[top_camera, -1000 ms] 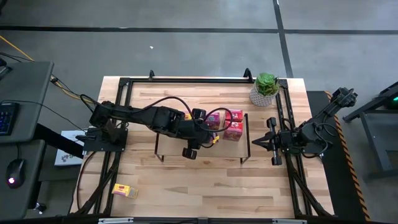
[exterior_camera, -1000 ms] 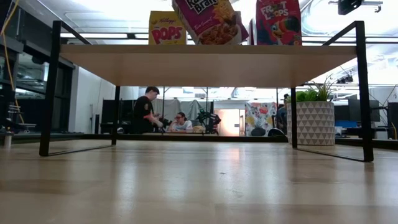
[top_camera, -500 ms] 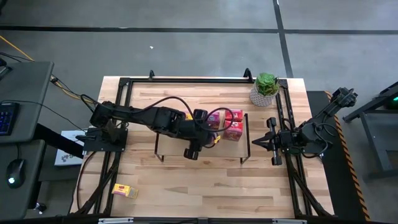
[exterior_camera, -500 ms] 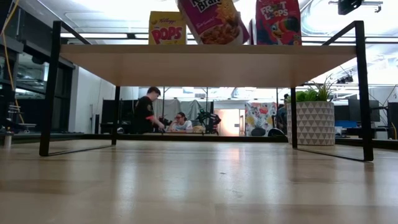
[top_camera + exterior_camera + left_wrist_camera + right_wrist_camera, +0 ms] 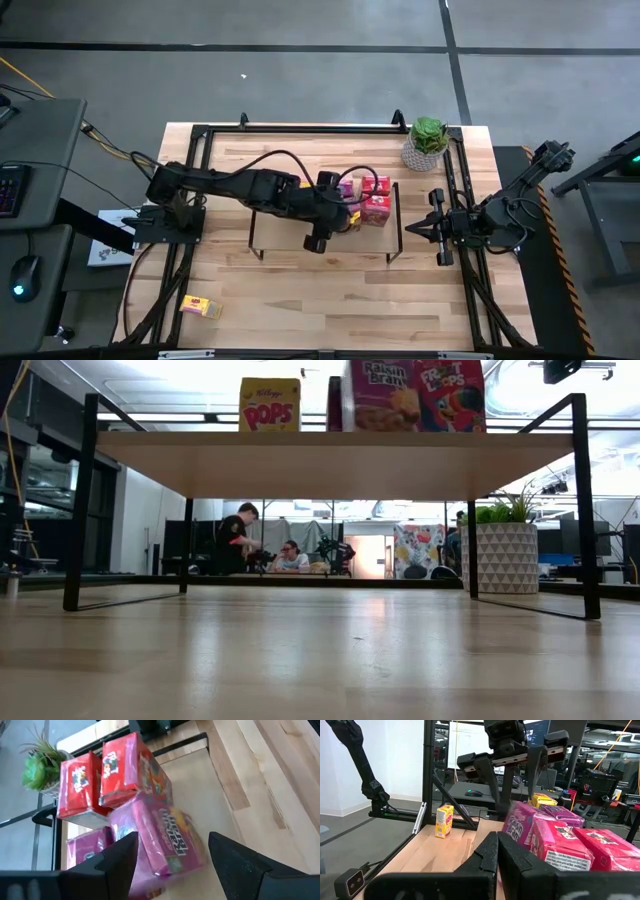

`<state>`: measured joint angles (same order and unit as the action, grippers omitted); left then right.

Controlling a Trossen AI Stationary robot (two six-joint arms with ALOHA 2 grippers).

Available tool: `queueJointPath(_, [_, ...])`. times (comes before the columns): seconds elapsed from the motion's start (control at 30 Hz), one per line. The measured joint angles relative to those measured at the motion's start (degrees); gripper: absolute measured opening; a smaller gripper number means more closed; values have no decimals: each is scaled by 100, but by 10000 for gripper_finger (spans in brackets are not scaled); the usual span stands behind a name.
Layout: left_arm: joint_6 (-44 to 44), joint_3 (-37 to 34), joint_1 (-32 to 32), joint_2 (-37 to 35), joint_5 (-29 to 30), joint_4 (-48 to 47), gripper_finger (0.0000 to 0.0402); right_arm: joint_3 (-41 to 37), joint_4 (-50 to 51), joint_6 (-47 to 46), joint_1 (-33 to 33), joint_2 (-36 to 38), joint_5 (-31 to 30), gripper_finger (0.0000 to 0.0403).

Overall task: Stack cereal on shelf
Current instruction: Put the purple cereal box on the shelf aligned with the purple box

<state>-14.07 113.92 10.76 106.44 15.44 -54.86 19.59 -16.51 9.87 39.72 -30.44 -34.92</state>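
Magenta box on the shelf, my left gripper spread around it.

The magenta cereal box (image 5: 380, 395) stands upright on the shelf (image 5: 330, 460), long axis vertical, printed front facing the low camera, touching the red box (image 5: 450, 395); a yellow box (image 5: 269, 404) stands apart. My left gripper (image 5: 338, 208) straddles it, fingers wide, without squeezing. Right gripper (image 5: 436, 227) waits pinched closed beyond the shelf's end. Another yellow box (image 5: 201, 306) stands on the wood tabletop (image 5: 300, 290); people sit behind.
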Motion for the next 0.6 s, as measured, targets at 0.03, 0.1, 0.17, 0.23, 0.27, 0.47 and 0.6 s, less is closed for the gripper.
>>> queueJointPath(0.03, [0,3,-23,14,0,45,232,0,1,0,2,-1,1,0])
queueJointPath(0.1, [3,3,-48,32,-7,77,232,0,7,0,0,-1,1,0])
queueJointPath(0.17, [32,3,-65,30,4,145,232,0,37,0,0,-1,1,0])
queueJointPath(0.23, [68,3,-63,23,10,149,232,0,68,0,2,-1,1,0])
queueJointPath(0.27, [110,3,-41,9,12,137,233,0,77,0,2,-1,1,0])
queueJointPath(0.47, [378,145,224,-187,11,-176,233,0,81,-2,2,-1,1,0])
queueJointPath(0.6, [744,173,493,-477,20,-358,226,3,28,0,2,-23,46,0])
